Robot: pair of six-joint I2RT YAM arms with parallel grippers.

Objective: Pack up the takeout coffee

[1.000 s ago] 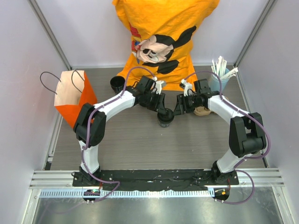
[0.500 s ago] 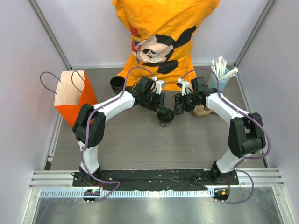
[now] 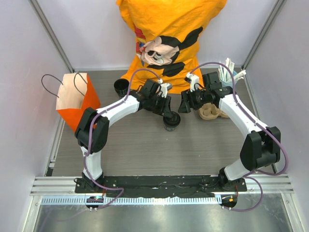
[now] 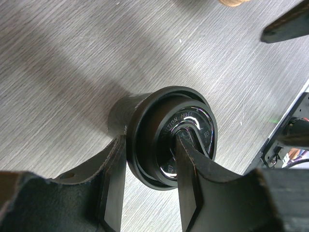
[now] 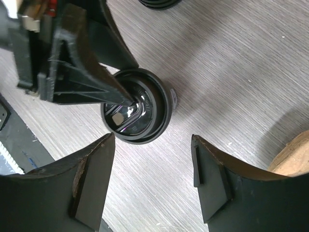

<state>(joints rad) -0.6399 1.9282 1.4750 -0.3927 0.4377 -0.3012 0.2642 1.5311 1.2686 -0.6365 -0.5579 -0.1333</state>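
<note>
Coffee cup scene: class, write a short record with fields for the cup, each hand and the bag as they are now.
Takeout coffee cup: upright, lid on
Left hand: closed on the cup's lid rim, one finger outside, one over the top
Right hand: open, apart from the cup
Orange paper bag: standing open at far left, apart from the cup

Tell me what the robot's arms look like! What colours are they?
Both arms are white tubes with chunky black joints: the left arm and the right arm. A thin purple cable loops along each one. The left gripper and the right gripper each have two flat black fingers shaped like wedges.
</note>
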